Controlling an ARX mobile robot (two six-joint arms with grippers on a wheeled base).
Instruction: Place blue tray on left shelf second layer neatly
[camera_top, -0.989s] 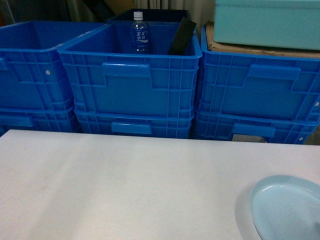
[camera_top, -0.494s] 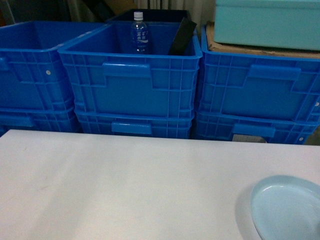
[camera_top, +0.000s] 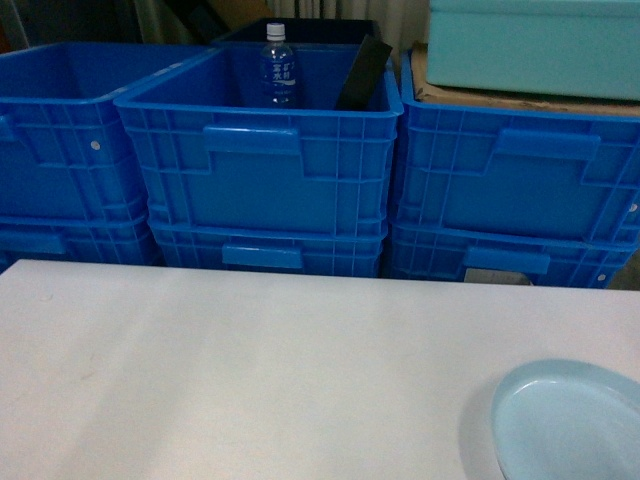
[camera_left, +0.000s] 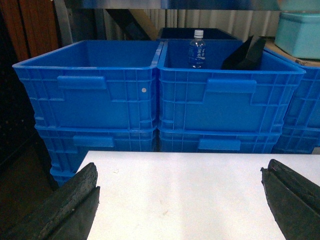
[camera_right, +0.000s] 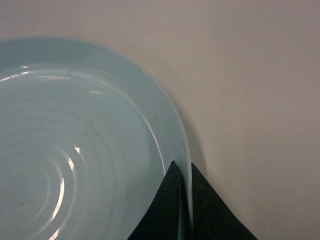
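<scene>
The blue tray (camera_top: 570, 425) sits at the near right corner of the white table (camera_top: 250, 370), partly cut off by the frame. The right hand (camera_right: 185, 210) is clamped on its raised rim, one finger inside and one outside, a pinch suited to lifting so shallow a dish by its edge. The left hand (camera_left: 180, 200) hangs with fingers wide apart above the table, holding nothing. Beyond stand stacked blue crates (camera_top: 260, 160); one holds a water bottle (camera_top: 279, 66). The shelf's second layer cannot be made out.
</scene>
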